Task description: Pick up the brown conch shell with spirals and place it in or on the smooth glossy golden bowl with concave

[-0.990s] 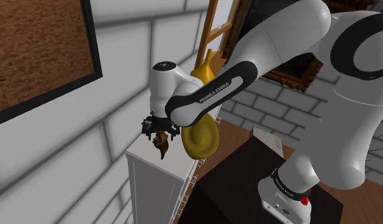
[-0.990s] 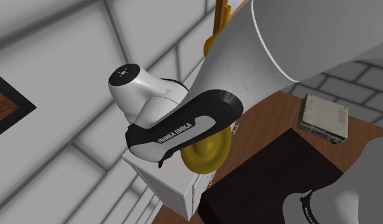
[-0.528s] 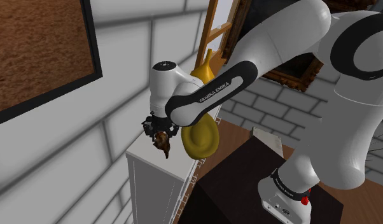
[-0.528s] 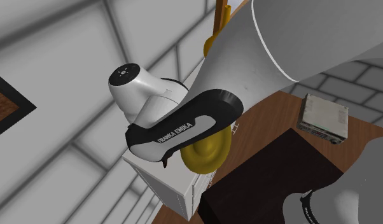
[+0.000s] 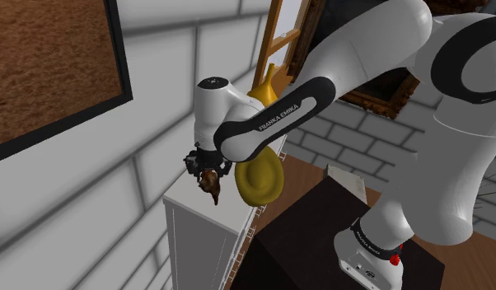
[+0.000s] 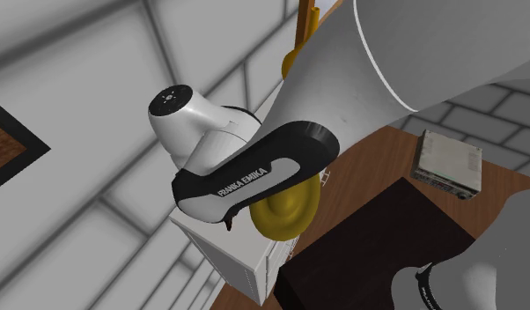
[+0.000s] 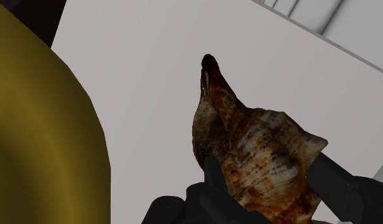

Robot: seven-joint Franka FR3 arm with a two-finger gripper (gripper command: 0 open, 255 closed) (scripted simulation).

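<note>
A brown, spiralled conch shell [image 7: 255, 159] hangs point-down between the black fingers [image 7: 212, 173] of my gripper [image 7: 266, 186], which is shut on it. In the shoulder view the shell [image 5: 211, 183] and the gripper [image 5: 207, 167] are a little above the top of a white cabinet [image 5: 189, 208]. The glossy golden bowl [image 5: 259, 176] stands tipped on its edge just beside the shell, toward the shoulder view's right. In the wrist view the bowl's curved wall [image 7: 37, 133] lies close alongside the shell. The forearm hides most of the bowl [image 6: 286, 210] in the second exterior view.
A golden vase [image 5: 268, 86] and a wooden frame stand behind the arm by the brick wall. A dark table [image 5: 320, 235] adjoins the cabinet. A pale flat box [image 6: 448, 164] lies on the wooden floor. A large dark-framed picture [image 5: 49, 66] hangs on the wall.
The gripper has hardly moved with the shell, which still hangs a little above the cabinet top. The bowl has not moved.
</note>
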